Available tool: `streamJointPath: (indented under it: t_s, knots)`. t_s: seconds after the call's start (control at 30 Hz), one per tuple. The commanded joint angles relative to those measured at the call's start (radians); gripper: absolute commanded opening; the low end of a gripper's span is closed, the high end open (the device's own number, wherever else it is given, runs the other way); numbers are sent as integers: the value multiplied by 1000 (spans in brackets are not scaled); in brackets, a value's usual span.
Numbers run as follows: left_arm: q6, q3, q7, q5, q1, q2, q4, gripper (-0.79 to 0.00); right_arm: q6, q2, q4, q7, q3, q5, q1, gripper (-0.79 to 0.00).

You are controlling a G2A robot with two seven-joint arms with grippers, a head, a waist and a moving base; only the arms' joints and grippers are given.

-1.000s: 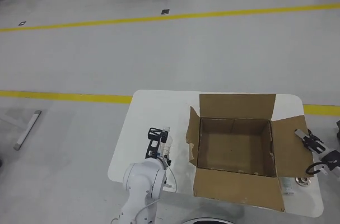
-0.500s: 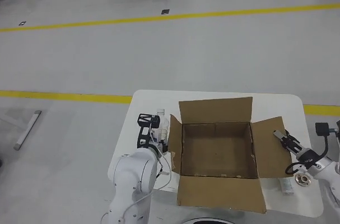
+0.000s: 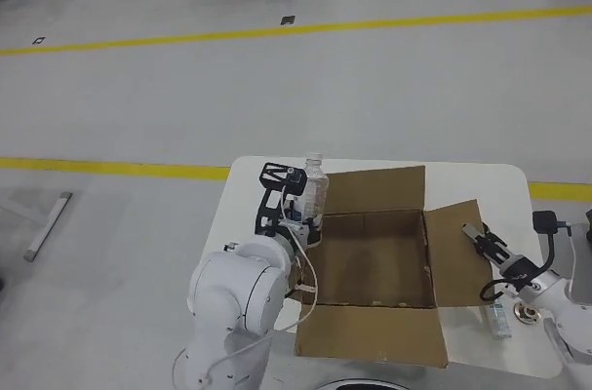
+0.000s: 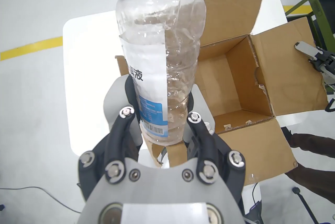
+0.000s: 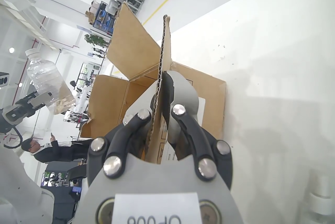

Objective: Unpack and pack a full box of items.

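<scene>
An open cardboard box sits mid-table with its flaps spread and nothing visible inside. My left gripper is shut on a clear water bottle with a white and blue label, held tilted over the box's left wall. The left wrist view shows the bottle between that gripper's fingers, the box beyond. My right gripper is shut on the box's right flap. In the right wrist view the flap's edge stands between this gripper's jaws.
A second clear bottle lies on the white table at the front right, beside the right arm. Bare tabletop lies left of the box and along the far edge. The table ends close behind the rear flap.
The box has slid left across the table with the right gripper holding its flap. The left arm has lifted the bottle from the table up over the box's left wall.
</scene>
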Motion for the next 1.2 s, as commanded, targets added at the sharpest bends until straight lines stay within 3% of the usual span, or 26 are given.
streamJointPath:
  t_s: [0.0,0.67,0.77,1.0,1.17]
  knots:
    - [28,26,9,-15,-4,-4,15,-785,1,0,-4,-4,-3,-5,-3,-785]
    - [44,38,11,-29,-7,-6,25,-785,-2,3,-44,-12,-6,-30,-32,-785]
    - [61,58,86,-64,18,-8,40,-785,0,3,-52,-10,-7,-25,-33,-785]
    - [82,128,115,-224,-17,-24,177,-785,1,4,-65,-1,-10,-17,-34,-785]
    - [90,168,125,-228,-51,-29,281,-785,-3,5,-66,-4,-9,-21,-33,-785]
